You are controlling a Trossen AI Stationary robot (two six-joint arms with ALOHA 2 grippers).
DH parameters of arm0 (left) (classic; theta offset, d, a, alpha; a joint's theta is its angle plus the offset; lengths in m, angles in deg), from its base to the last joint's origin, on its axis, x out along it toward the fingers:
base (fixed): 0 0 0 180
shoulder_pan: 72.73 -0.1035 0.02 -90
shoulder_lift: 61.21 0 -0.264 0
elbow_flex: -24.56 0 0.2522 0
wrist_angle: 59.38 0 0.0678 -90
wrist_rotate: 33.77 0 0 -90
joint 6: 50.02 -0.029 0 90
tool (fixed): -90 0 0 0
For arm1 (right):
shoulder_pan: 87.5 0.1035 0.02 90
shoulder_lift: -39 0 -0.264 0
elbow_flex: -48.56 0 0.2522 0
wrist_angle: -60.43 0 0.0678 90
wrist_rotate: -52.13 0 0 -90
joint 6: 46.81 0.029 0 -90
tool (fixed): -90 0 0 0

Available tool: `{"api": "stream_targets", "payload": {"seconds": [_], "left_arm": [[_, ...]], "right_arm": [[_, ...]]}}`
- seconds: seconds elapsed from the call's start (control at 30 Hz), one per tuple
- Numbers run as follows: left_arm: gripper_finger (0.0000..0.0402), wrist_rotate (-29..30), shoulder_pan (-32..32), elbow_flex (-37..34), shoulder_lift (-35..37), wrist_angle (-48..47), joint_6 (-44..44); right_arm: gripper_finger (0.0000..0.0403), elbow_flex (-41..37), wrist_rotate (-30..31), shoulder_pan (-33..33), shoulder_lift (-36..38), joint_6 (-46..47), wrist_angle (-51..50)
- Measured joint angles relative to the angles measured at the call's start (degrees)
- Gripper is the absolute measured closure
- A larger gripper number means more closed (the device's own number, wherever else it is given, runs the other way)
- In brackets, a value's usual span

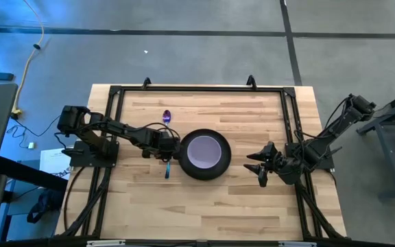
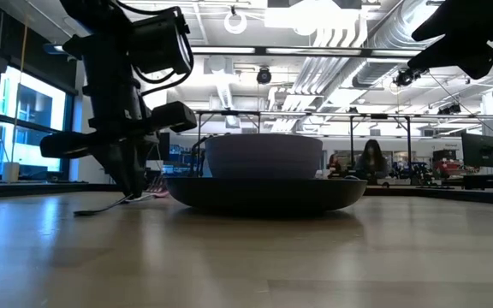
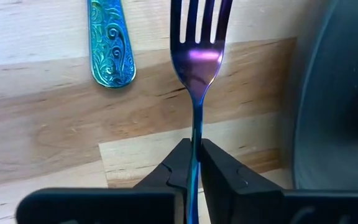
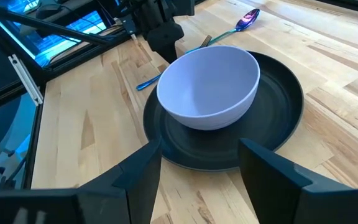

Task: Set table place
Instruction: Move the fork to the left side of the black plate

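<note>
My left gripper (image 3: 193, 163) is clamped on the thin neck of the fork (image 3: 197, 59), fingers pinched tight around it, right down at the table (image 1: 218, 206) just beside the dark grey plate (image 1: 219, 168). The tines lie flat on the wood, so I judge this is the fork-placing step, nearly done. The lavender bowl (image 4: 208, 87) sits in the plate already. The spoon (image 1: 166, 117) lies just beside the fork, its handle end near the tines. Next call: ease my fingers apart and lift straight off without dragging the fork askew. My right gripper (image 4: 197, 171) waits on the far side of the plate, fingers wide apart, holding nothing.
</note>
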Motion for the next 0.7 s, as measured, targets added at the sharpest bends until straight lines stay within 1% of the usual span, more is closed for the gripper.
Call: {"api": "stream_targets", "payload": {"seconds": [0.2, 0.5, 0.7], "left_arm": [[0.0387, -0.2, 0.0, 0.0, 0.0, 0.0, -0.3], [0.0360, -0.2, 0.0, 0.0, 0.0, 0.0, -0.4], [0.0356, -0.2, 0.0, 0.0, 0.0, 0.1, -0.4]], "right_arm": [[0.0199, 0.0, 0.0, 0.0, 0.0, 0.0, 0.0], [0.0199, 0.0, 0.0, 0.0, 0.0, 0.0, 0.3], [0.0199, 0.0, 0.0, 0.0, 0.0, 0.0, 0.4]]}}
